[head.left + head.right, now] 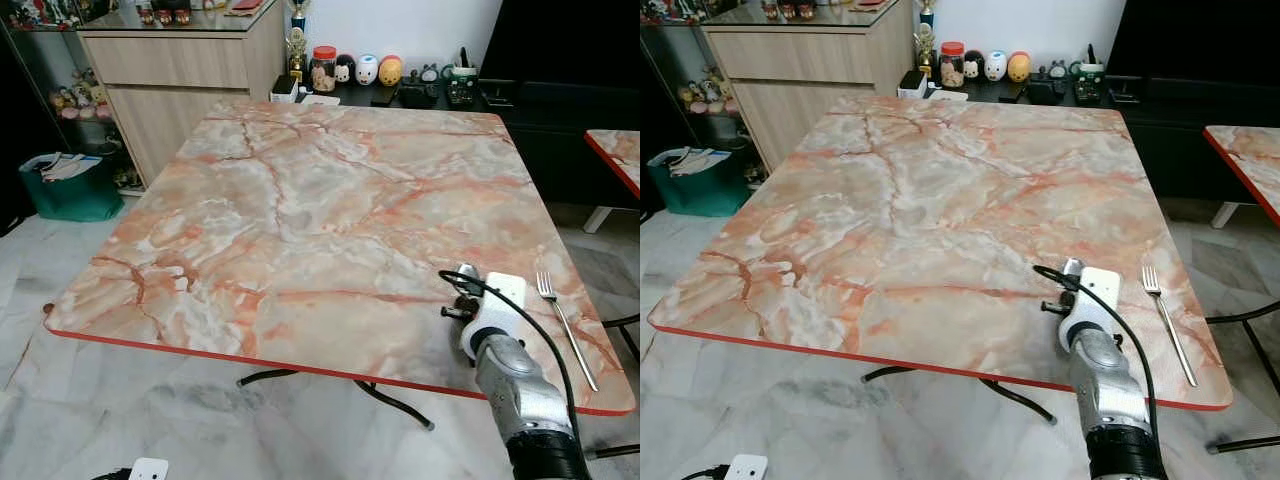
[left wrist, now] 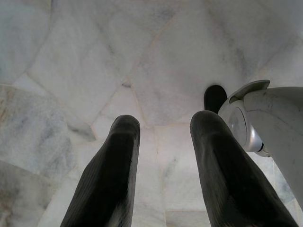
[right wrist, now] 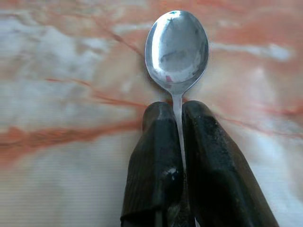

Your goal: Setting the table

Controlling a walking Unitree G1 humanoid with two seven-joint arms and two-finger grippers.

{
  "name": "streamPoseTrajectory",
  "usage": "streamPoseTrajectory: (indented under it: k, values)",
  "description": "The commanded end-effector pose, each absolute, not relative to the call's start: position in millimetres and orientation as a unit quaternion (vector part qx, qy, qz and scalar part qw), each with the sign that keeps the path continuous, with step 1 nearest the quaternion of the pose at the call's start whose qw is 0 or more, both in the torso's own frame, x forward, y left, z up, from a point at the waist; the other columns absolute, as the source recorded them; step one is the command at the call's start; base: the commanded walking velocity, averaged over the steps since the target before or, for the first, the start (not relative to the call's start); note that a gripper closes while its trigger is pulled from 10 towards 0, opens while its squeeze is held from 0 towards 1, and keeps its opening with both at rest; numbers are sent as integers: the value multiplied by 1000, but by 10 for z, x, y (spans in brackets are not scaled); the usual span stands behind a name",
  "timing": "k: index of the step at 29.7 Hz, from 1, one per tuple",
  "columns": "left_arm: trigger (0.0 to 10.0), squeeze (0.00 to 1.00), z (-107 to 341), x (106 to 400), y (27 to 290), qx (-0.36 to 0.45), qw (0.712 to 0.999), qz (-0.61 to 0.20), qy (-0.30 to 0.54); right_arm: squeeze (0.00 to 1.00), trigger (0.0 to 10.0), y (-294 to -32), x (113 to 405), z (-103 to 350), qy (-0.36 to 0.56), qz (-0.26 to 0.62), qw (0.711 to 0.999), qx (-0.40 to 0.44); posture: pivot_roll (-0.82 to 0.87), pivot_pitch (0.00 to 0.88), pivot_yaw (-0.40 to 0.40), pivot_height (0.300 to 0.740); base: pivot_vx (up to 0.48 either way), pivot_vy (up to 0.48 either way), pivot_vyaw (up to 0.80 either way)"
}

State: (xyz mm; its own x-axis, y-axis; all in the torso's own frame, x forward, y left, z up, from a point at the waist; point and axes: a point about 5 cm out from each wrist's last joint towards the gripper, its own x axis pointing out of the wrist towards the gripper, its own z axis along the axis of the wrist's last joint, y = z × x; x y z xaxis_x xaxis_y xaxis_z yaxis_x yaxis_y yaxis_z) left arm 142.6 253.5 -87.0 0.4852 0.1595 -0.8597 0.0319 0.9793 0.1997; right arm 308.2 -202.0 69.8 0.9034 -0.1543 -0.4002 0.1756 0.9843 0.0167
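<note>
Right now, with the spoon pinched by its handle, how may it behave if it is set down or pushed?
The spoon looks like polished metal, so probably stiff and slippery. The right end effector pinches only its thin handle, so it might twist. On the smooth marble table it would likely slide, rocking on its round bowl.

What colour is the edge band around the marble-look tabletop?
Red: a thin red edge band runs along the pink-veined marble-look tabletop, clearest in the left eye view.

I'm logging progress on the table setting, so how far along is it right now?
Done: a fork already lies on the marble table near its right edge. In hand: the right gripper has its fingers shut on a spoon over the tabletop, left of the fork. Left: the spoon is not yet set down. The left gripper hangs open over the floor.
</note>
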Motion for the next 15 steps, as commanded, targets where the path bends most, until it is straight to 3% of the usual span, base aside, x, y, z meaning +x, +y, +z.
streamPoseTrajectory:
  k: [1,3,4,15]
  values:
    - [10000,0,-881,1402,2531,93,854,40,510,0,4902,-1962,3102,806,169,-74,983,15,67,0,-11,711,0,0,0]
    - [10000,0,-881,1402,2532,93,854,40,510,0,4902,-1952,3101,815,166,-72,983,16,63,0,-10,711,0,0,0]
    - [10000,0,-882,1398,2533,91,854,43,510,0,10000,-1927,3092,825,165,-65,984,7,61,0,-11,711,0,0,0]
    - [10000,0,-880,1374,2571,69,856,69,508,0,10000,-1612,2941,1234,34,9,996,-76,51,0,-19,711,0,0,0]
